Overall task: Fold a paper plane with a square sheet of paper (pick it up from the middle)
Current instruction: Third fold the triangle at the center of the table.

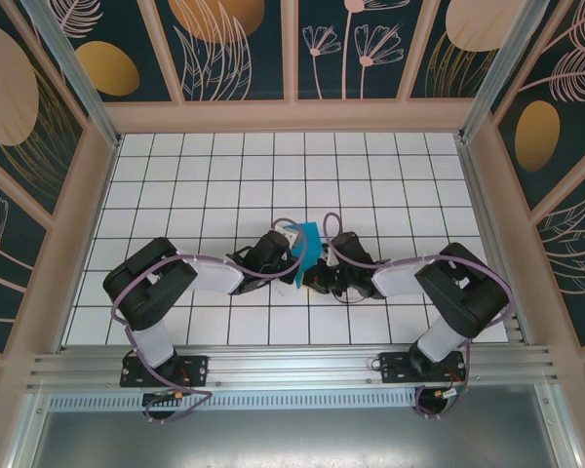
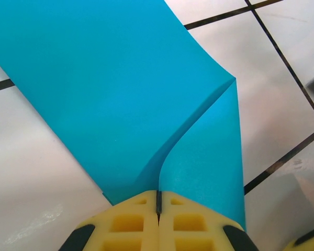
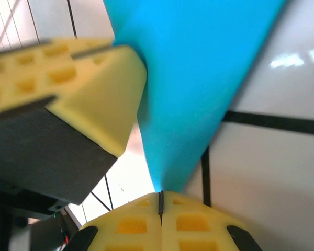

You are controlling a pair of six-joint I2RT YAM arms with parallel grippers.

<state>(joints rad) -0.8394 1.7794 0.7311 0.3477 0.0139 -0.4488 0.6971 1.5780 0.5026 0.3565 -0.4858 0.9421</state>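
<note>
Step in hand: an early fold, with the sheet held between both arms.

- Left pincer is clamping fully shut on the square sheet of paper. Its yellow pads are meeting with the paper's lower edge caught in the seam.
- Right pincer is likewise closing tight on the sheet, which is narrowing down into its seam.
- In the top view the sheet is sitting at mid-counter between the two wrists. I cannot tell whether any edge is touching the counter.
- In the left wrist view one flap is curling over the main panel in a soft bend that runs up to a corner at the right. It is not yet looking like a pressed crease.

Judgement: the dart is far from formed and the task is only beginning.

Next move, as I read it: line the flap up edge to edge and press the bend flat. One pincer would need to let go to do the pressing.

Surroundings: white tiled surface with black grid lines, patterned enclosure walls, aluminium rail at the near edge.

In the way: the arms are crowding each other. In the right wrist view the left pincer's fingers are hanging just beside the paper. Thin paper may tear if the two pull apart.
</note>
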